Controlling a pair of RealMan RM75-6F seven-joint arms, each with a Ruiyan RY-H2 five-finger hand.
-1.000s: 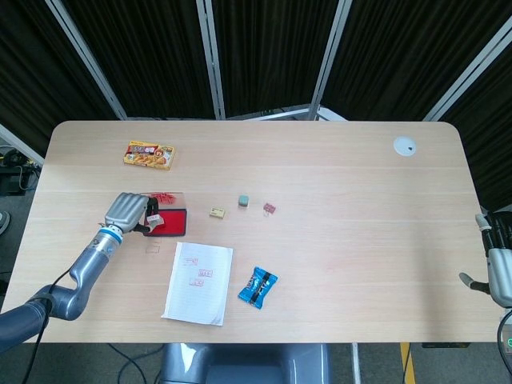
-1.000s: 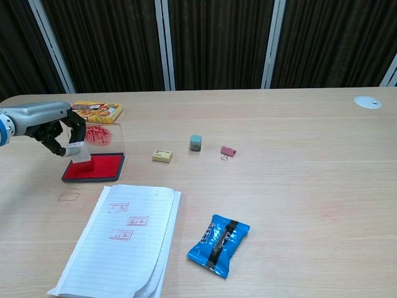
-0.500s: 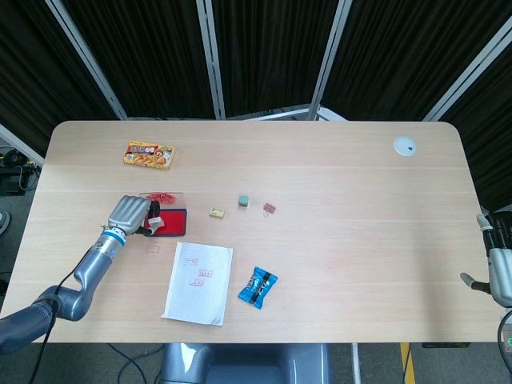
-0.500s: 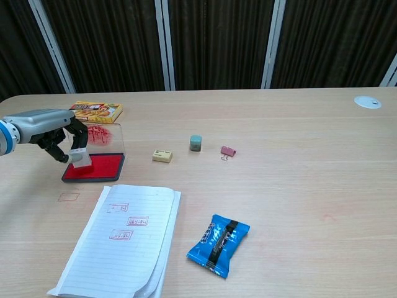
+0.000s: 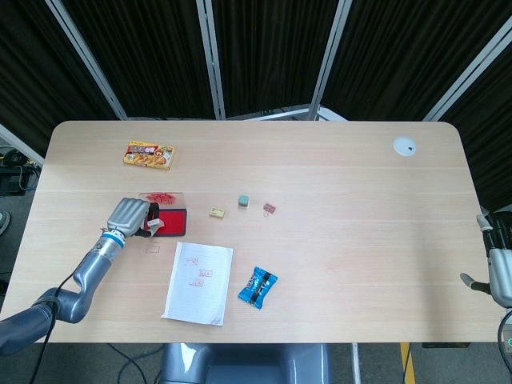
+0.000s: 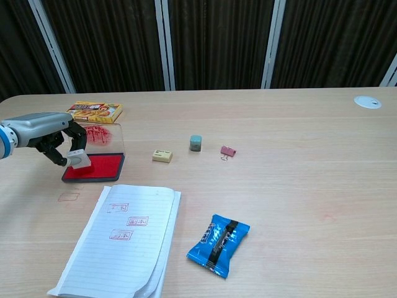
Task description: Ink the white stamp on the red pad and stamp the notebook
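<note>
Stamp [image 6: 79, 159] now sits lower, pressed onto red pad [image 6: 99, 167], my left hand [image 6: 53, 133] fingers clamped round it; inking looks underway, notebook [image 6: 124, 242] next.

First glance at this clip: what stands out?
The left hand holds the white stamp over the red pad at the table's left. Just in front lies the notebook, already bearing red stamp marks, with a bright blue packet to its right.

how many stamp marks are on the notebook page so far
3, all on the notebook page's upper half: top one, middle one, lowest. A fourth mark sits on the table, off the page.
</note>
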